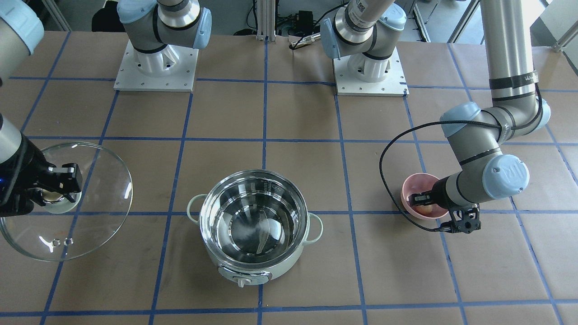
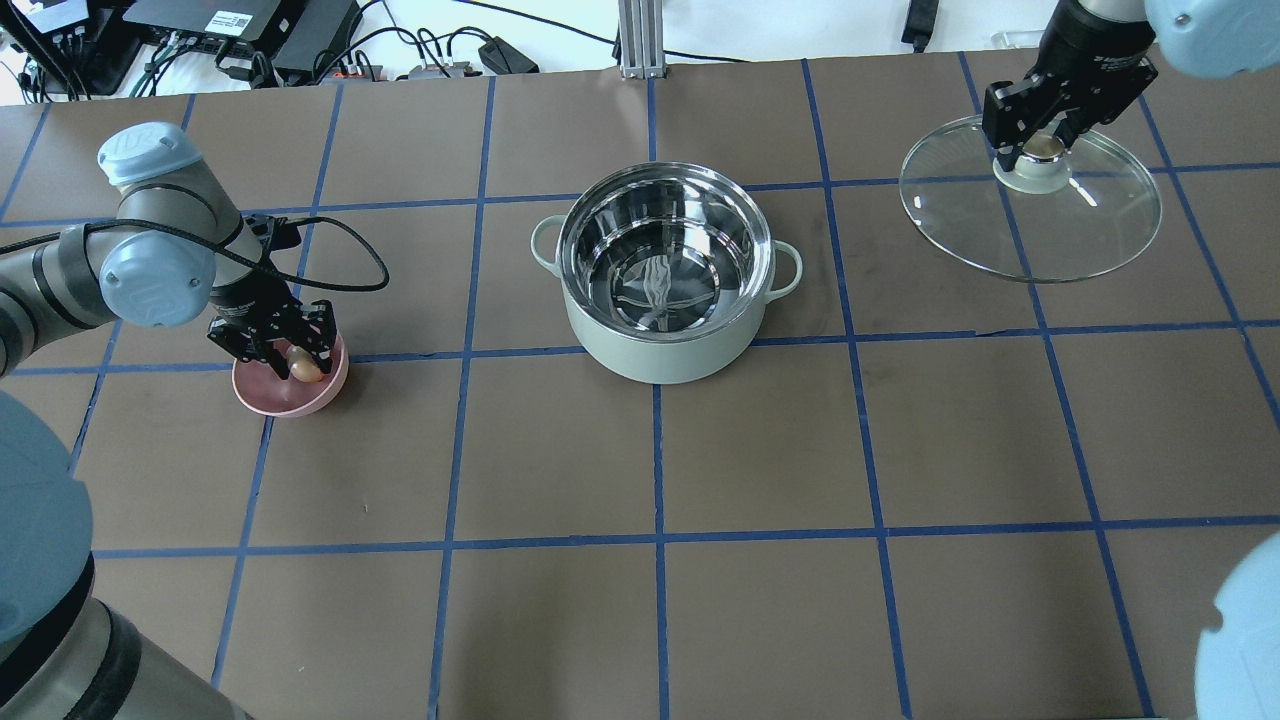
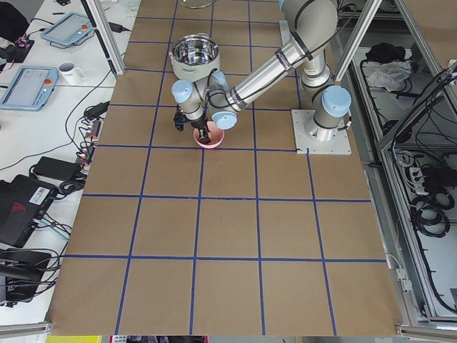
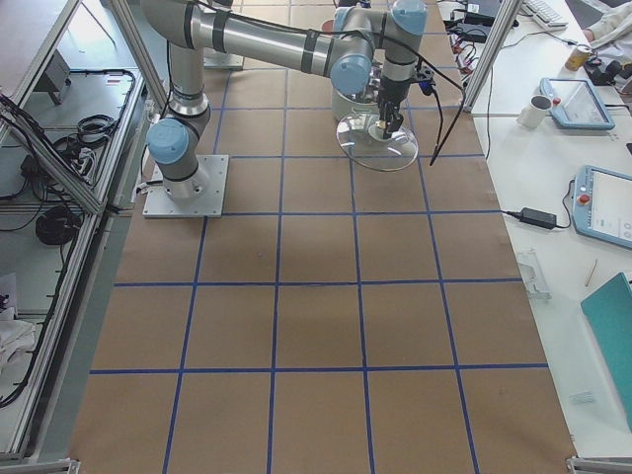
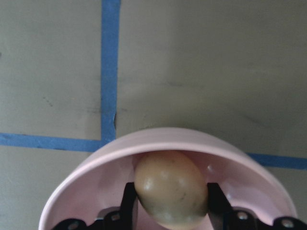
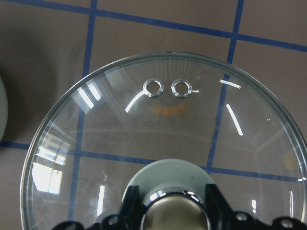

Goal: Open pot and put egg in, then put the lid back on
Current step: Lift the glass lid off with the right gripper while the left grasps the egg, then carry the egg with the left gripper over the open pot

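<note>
Pot (image 2: 665, 270), the round pale mint-green electric cooker with a shiny steel interior, sits open and empty near mid-table (image 2: 560, 450), on brown paper gridded with blue tape. Nothing hangs over its mouth, so you have a free drop from above.

Next down in size, the large domed clear glass lid (image 2: 1030, 215) is well apart from the pot on the robot's right. The right gripper (image 2: 1040, 150) is clamped on the lid's beige knob (image 6: 172, 213), one finger on each side. Holding it by the knob keeps the glass level and ready to go back on. The rim hangs well above the table. Its two small steam holes (image 6: 168, 87) face away from the wrist.

On the robot's left sits the small round pink bowl (image 2: 285, 395), also well apart from the pot. It is there to cup the egg so it cannot roll.

Inside it is the small tan-brown oval egg (image 5: 171, 189). The left gripper (image 2: 295, 358) reaches down into the bowl, and its fingers (image 5: 128, 203) press the egg's two long sides, closed on it. You cannot tell whether the egg has left the bowl floor.

My read: lid-off is done and the egg grasp is in hand. Lift straight up to clear the bowl rim, carry it over the pot, and release low, because steel will crack a dropped shell.
</note>
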### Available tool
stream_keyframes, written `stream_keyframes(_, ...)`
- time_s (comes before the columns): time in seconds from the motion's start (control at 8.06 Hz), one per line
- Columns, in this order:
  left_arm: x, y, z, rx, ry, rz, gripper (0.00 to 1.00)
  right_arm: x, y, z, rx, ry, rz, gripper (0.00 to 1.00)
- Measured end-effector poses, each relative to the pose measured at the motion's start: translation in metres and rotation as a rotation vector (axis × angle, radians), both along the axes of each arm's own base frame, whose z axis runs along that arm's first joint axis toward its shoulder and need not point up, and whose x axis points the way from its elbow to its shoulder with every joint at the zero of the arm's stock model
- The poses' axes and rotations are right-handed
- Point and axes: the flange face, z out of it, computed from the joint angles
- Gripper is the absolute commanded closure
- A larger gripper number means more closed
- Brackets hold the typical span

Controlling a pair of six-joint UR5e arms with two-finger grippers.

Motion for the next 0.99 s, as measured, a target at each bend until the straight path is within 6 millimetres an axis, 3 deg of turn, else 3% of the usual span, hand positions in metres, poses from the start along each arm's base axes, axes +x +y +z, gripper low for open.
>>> stream_keyframes(0.25, -0.001, 0.001, 0.008, -0.01, -0.004, 0.001, 0.65, -0.022, 0.002, -0.007, 0.011, -0.016, 0.023, 1.0)
stream_keyframes(0.5, -0.007, 0.006, 0.034, -0.023, -0.01, 0.004, 0.65, -0.027, 0.002, -0.009, 0.011, -0.019, 0.039, 1.0)
stream_keyframes(0.87, -0.027, 0.018, 0.098, -0.088, 0.017, 0.01, 0.66, -0.028, 0.003, -0.012, 0.013, -0.022, 0.046, 1.0)
stream_keyframes(0.99, -0.048, 0.022, 0.126, -0.141, 0.019, -0.019, 0.66, -0.028, 0.003, -0.012, 0.013, -0.022, 0.046, 1.0)
